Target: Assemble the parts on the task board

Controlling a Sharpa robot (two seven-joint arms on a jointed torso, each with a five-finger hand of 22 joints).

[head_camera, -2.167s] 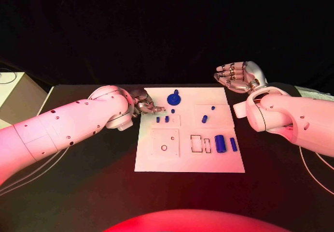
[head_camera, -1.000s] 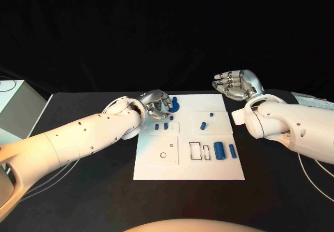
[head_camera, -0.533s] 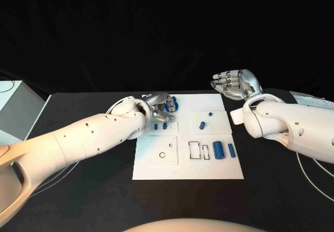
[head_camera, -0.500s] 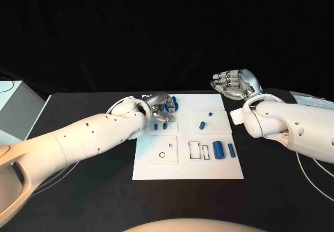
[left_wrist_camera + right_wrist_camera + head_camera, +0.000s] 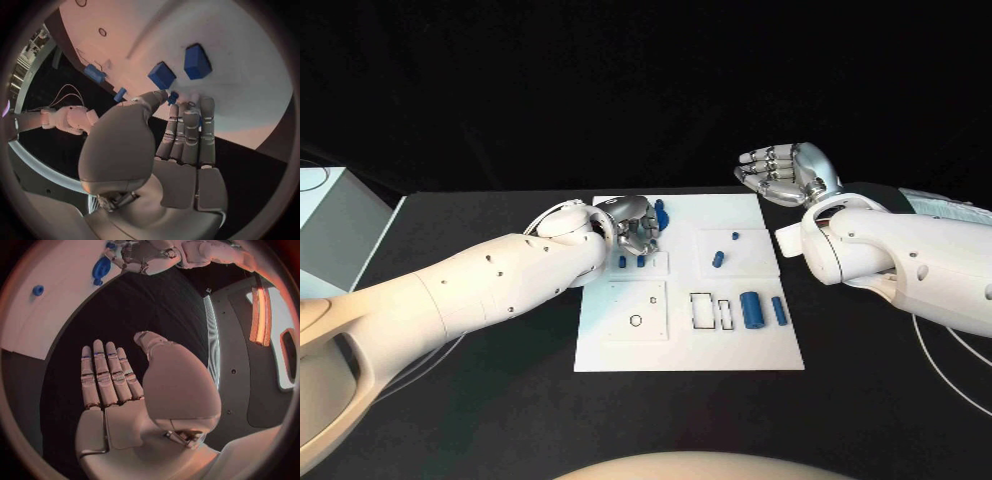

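Left robot hand (image 5: 635, 225) is over the far left of the board (image 5: 689, 345), fingers curled toward the thumb; whether it grips a part cannot be told. Right robot hand (image 5: 788, 172) is raised beyond the board's far right corner, fingers straight, holding nothing. Blue parts (image 5: 753, 309) lie on the board.

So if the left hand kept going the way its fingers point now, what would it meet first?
Probably the small blue part at the left hand's fingertips, then the task board under it; depth is hard to judge.
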